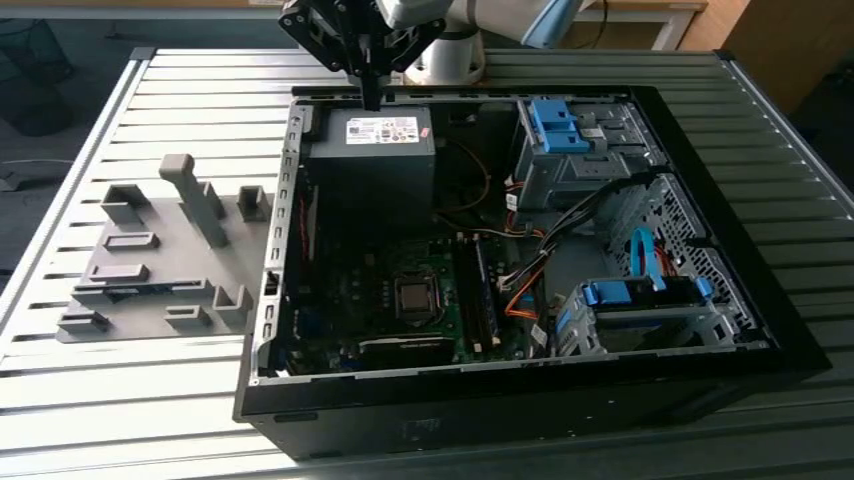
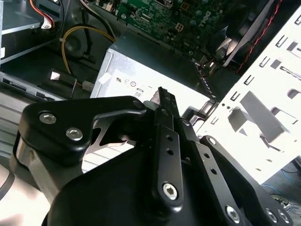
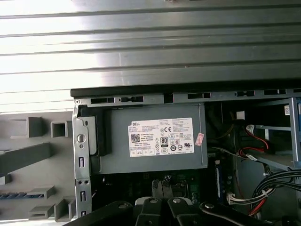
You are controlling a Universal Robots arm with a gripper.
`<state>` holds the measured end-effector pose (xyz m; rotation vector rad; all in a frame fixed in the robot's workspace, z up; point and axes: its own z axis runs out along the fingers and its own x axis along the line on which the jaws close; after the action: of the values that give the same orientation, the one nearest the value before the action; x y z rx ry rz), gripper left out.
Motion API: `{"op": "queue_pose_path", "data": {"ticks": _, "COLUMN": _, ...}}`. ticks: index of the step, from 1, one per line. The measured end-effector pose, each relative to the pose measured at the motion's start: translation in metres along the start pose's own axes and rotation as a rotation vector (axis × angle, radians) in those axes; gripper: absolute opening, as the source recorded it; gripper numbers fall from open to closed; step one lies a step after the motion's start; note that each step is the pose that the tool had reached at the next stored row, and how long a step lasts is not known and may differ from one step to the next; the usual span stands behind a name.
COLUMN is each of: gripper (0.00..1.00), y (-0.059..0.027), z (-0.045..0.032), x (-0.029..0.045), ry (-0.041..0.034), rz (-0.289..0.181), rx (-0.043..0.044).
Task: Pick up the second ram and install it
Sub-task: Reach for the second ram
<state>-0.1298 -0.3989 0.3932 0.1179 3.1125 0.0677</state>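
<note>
One black claw [image 1: 372, 98], clenched, hangs over an edge of one grey metal power supply box [image 1: 374, 160]. One dark-green ram stick [image 1: 134, 288] lies in one grey plastic fixture [image 1: 200, 215] beside that box, with the metal case wall [image 1: 284, 230] between.

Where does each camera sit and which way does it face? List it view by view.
Exterior view: off the arm, high up, looking down into the open computer case; the arm and gripper show by the power supply.
First wrist view: on the arm, facing down at the power supply; gripper links show.
Second wrist view: behind the gripper, looking along it at the power supply.
Shared: all three show the power supply.
</note>
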Motion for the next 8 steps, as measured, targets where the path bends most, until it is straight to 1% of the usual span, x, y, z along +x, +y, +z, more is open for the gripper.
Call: {"op": "queue_pose_path", "data": {"ticks": 8, "gripper": 0.11, "y": -0.0001, "z": 0.0, "x": 0.002, "ry": 0.0, "rz": 0.0, "rx": 0.0}}
